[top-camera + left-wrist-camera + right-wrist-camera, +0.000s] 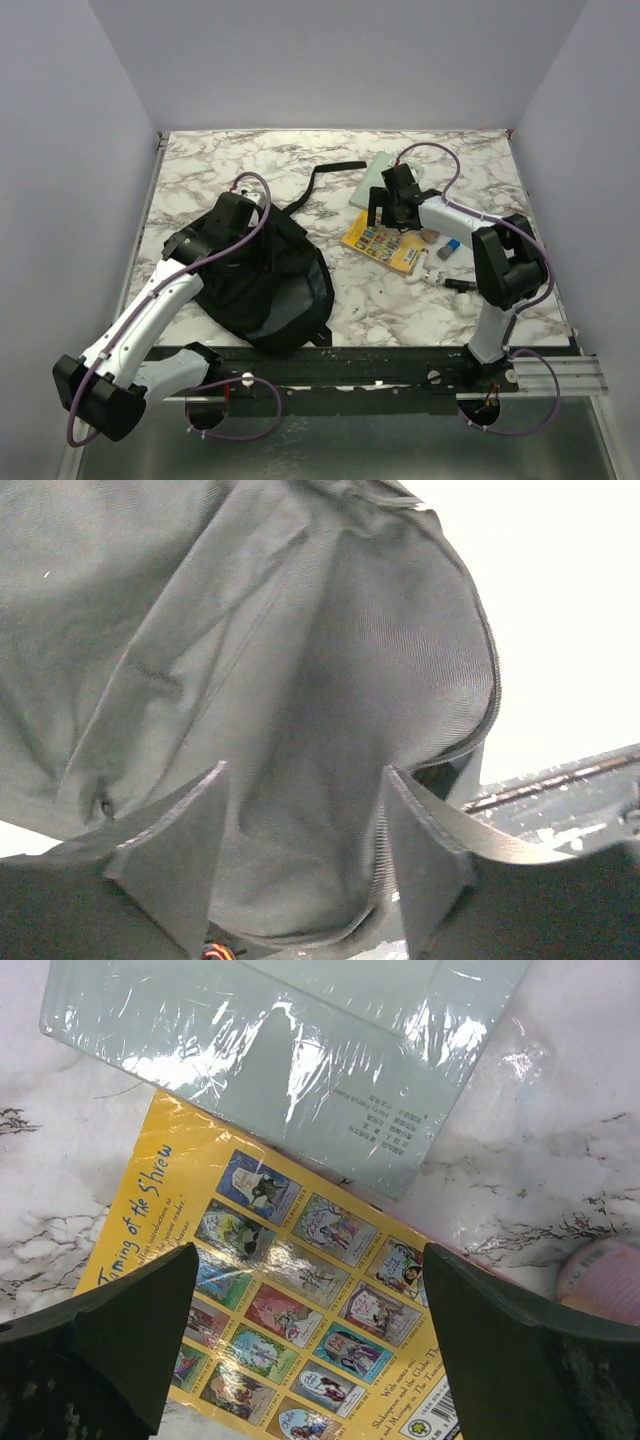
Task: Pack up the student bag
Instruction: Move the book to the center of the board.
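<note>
Two arms reach over a marble worktop [480,160] from a dark rail [380,365] at its near edge.

Bag [265,285]: black, soft and slumped. It lies on the left half of the worktop, close to the rail. One strap [325,180] trails from it toward the far edge.

Left claw [305,770]: set over the far upper part of the bag, the arm crossing it from the near left corner. The wrist view shows its fingers [175,855] spread. Black fabric fills the left and middle of the frame beyond them, and none of it is pinched between the tips. A zip seam [492,680] curves down the right side of the fabric.

Right claw [310,1260]: hovering over the right half of the worktop, well apart from the bag. Its jaws stand wide, with nothing between them. Directly beneath lies the yellow book [300,1300], flat, its cover showing rows of small pictures.

Pale book [300,1050]: grey-green and wrapped in glossy film, flat on the worktop. It lies on the far side of the yellow book, and its near edge overlaps that book's far edge.

Several small items lie to the right of the yellow book:
- a pink round thing [610,1280] at the edge of the right wrist view, too blurred to identify;
- a small blue-grey piece [447,248];
- a white piece [425,275];
- a short black stick [460,285] nearest the right arm's upright link.

All four rest on the marble, outside the bag. Both books also lie outside the bag.
</note>
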Robot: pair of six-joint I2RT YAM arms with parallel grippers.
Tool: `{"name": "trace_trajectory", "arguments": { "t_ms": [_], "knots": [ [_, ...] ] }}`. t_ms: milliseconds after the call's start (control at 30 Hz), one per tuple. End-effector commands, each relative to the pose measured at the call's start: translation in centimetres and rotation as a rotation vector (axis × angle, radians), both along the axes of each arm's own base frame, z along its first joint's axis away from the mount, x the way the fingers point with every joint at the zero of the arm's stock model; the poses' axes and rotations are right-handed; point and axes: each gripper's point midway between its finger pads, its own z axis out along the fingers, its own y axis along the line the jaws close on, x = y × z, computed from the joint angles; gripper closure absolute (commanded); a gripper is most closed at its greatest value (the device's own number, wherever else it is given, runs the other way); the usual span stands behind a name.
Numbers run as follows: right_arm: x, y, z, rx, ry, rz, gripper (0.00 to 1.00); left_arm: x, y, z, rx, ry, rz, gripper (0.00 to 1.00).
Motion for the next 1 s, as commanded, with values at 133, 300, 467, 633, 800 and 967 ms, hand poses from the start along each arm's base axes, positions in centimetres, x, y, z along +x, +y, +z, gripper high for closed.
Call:
{"name": "trace_trajectory", "arguments": {
  "t_ms": [133, 300, 467, 633, 800, 967],
  "knots": [
    [0.5, 0.6, -1.5, -0.008, 0.037, 0.022, 0.00, -1.8, -5.3, 5.6, -0.355, -0.044, -0.139, 0.23],
    [-0.3, 0.8, -2.9, 0.009, 0.076, 0.032, 0.00, -2.7, -7.3, 6.1, -0.488, -0.014, -0.182, 0.22],
    [-2.6, 1.9, -4.2, 0.101, 0.129, 0.050, 0.00, -3.6, -9.9, 5.5, -0.653, 0.083, -0.222, 0.22],
    [-6.0, 3.9, -4.5, 0.241, 0.188, 0.063, 0.00, -3.4, -10.8, 4.8, -0.717, 0.109, -0.202, 0.21],
    [-7.9, 6.1, -3.4, 0.330, 0.211, 0.098, 0.00, -3.2, -11.6, 4.3, -0.727, 0.142, -0.209, 0.20],
    [-9.3, 7.0, -1.4, 0.403, 0.206, 0.127, 0.00, -3.6, -12.3, 3.8, -0.733, 0.174, -0.221, 0.19]
  ]
}}
